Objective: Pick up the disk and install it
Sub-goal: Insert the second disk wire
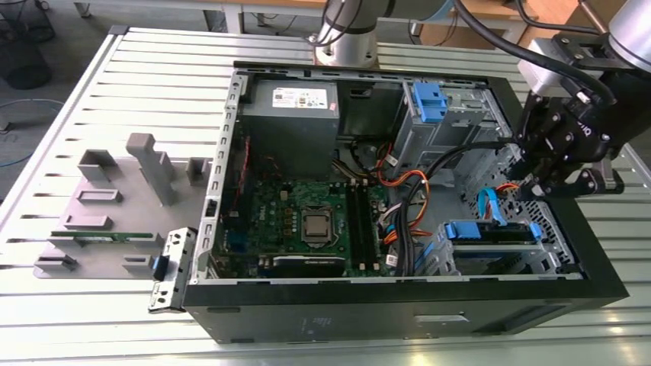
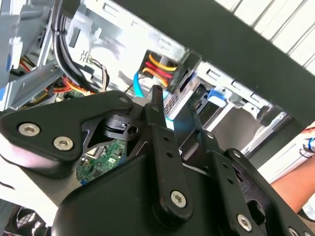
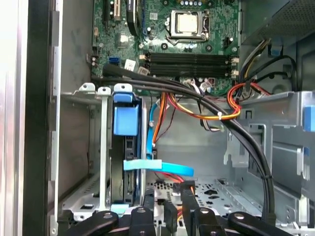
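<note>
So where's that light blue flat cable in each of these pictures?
Exterior view: the light blue flat cable sits inside the computer case, beside the gripper and above the blue drive-cage tab.
Second wrist view: it curves past the fingertips, near red-and-yellow wires.
First wrist view: it crosses just ahead of the fingers.
Shared landmark: the blue drive-cage tab.

Black gripper (image 1: 557,179) of flat linked plates with silver screw heads, slim black fingers (image 2: 158,105), silver-grey wrist block trailing thick black cables, polished metallic arm column at twelve o'clock.
</note>
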`<state>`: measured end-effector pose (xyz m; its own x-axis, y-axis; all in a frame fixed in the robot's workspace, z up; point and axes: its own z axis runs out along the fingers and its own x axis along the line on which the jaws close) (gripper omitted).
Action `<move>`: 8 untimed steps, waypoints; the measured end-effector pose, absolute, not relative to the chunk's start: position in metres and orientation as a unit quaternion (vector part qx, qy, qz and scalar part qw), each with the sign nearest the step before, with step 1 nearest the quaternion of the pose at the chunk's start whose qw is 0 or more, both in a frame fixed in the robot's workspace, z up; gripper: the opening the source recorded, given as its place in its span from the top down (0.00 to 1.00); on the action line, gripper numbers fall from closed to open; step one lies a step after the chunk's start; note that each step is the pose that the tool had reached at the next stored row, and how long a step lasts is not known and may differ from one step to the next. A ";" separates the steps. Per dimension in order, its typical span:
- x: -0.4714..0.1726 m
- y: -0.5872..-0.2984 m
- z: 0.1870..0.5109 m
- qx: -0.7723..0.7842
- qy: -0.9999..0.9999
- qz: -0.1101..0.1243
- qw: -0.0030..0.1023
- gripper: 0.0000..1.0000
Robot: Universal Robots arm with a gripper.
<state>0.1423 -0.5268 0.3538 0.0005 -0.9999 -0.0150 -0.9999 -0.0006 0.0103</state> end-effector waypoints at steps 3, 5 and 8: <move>0.148 -0.527 0.353 -0.707 0.707 0.009 0.002 0.64; 0.151 -0.527 0.352 -0.707 0.707 0.009 0.002 0.64; 0.152 -0.527 0.349 -0.707 0.707 0.009 0.002 0.64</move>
<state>0.1525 -0.5268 0.3490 0.0003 -0.9999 -0.0149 -0.9999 -0.0005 0.0103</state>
